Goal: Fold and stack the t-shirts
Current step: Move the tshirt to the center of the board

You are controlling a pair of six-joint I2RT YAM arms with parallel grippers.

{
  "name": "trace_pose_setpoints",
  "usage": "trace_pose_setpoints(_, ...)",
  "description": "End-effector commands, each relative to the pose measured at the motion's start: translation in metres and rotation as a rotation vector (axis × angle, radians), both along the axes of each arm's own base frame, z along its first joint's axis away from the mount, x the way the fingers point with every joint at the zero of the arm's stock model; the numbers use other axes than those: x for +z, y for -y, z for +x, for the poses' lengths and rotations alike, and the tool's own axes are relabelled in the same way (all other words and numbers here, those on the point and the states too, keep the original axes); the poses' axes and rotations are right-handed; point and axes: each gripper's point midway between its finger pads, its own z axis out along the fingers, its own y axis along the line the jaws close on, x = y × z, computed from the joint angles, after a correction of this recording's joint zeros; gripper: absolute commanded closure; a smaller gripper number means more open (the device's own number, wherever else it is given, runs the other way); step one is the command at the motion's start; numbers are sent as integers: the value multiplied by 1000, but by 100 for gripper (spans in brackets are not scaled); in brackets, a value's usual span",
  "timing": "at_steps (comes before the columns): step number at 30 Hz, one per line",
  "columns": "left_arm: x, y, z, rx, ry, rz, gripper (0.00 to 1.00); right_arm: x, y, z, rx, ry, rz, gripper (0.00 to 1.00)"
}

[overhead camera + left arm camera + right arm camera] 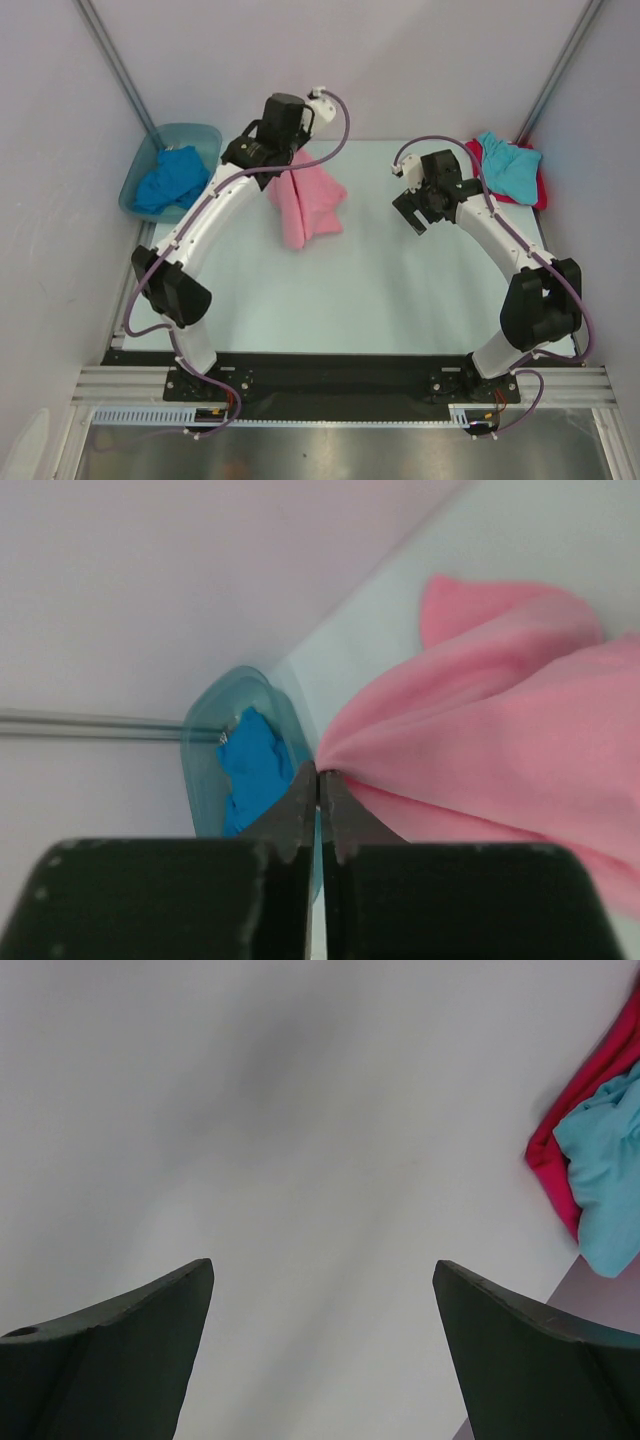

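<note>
A pink t-shirt (306, 205) hangs in a bunched drape over the back middle of the table, lifted by my left gripper (319, 771), which is shut on a pinch of its cloth (500, 730). A royal blue t-shirt (168, 178) lies crumpled in the tub, also seen past the left fingers (250, 765). At the back right corner a turquoise t-shirt (508, 163) lies on a red t-shirt (538, 190); both show at the right wrist view's edge (610, 1180), (575, 1130). My right gripper (418, 207) hovers open over bare table, nothing between its fingers (120, 1350).
A blue-green translucent tub (205, 135) stands at the back left corner beside the table. Pale walls with metal rails (115, 60) close in the back and sides. The table (350, 290) has a light surface.
</note>
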Motion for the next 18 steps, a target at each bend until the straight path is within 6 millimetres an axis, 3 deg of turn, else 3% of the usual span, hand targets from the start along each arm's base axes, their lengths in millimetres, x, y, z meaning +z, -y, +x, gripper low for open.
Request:
trace_pose_setpoints(1, -76, -23, -52, -76, -333, 136, 70, 17, -5, 6, 7, 52, 19, 0)
trace_pose_setpoints(2, -88, -29, -63, -96, -397, 117, 43, 17, -5, 5, 11, 48, 23, 0)
trace_pose_setpoints(4, -112, -37, -75, -86, -470, 104, 22, 17, -10, 4, 24, 38, 34, 0)
trace_pose_setpoints(5, -121, -45, -80, -84, -503, 93, 0, 17, -10, 4, 25, 31, 36, 0)
trace_pose_setpoints(8, -127, -64, -80, -27, -517, 118, 0, 15, -11, 3, 29, 24, 35, 0)
trace_pose_setpoints(11, -120, -88, -70, 68, -483, 102, 0, 11, -13, 2, 31, 10, 39, 0)
trace_pose_setpoints(12, -114, -101, -63, 133, -444, 109, 0, 9, -15, 1, 26, 4, 51, 0)
trace_pose_setpoints(15, -111, -143, -44, 329, -345, 132, 14, -8, -17, 3, 1, -44, 64, 0)
trace_pose_setpoints(17, -113, -176, -42, 452, -321, 197, 8, -23, -15, 9, -60, -83, 65, 0)
trace_pose_setpoints(18, -113, -183, -42, 474, -319, 199, 5, -25, -15, 14, -80, -86, 73, 0)
